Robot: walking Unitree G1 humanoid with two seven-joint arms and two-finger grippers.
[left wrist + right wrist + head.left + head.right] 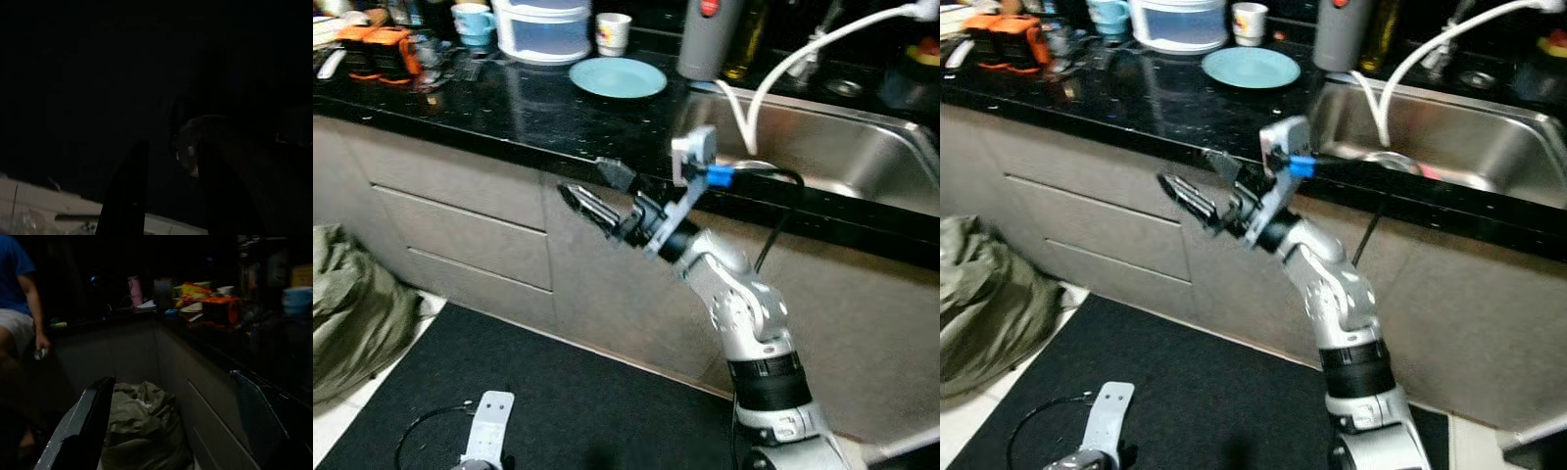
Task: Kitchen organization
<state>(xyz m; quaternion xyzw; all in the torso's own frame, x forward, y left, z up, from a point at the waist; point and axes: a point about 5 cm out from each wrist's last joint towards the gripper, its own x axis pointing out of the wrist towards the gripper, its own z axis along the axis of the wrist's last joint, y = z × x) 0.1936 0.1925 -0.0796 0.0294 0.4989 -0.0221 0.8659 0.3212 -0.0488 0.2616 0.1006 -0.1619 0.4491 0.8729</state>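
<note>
Left eye view: the right gripper (597, 191) is being held raised in front of the black countertop (509, 108), at the level of its front edge, with its two black fingers spread apart and nothing between them. One finger is in the air in front of the counter edge; the other is reaching out before the grey drawer fronts (460, 230). On the counter, well beyond the fingers, a light blue plate (618, 76) is lying flat, with a white container (544, 29), a blue mug (473, 22) and a white cup (613, 32) behind it, and an orange object (380, 49) at the far left. A steel sink (822, 147) is being crossed by a white hose (803, 54). A green bag (357, 308) is lying on the floor beside a dark mat (558, 401).

Right eye view: the same arrangement is being shown; the left arm's bracket (1102, 421) is hanging low over the mat.

Left wrist view: the picture is very dark; the left gripper (168, 191) is being seen as two dark fingers with a gap between them.

Right wrist view: the open fingers (85, 426) are framing the green bag, with the drawer fronts and cluttered counter running alongside. A person (19, 308) in a blue top is at the left edge.
</note>
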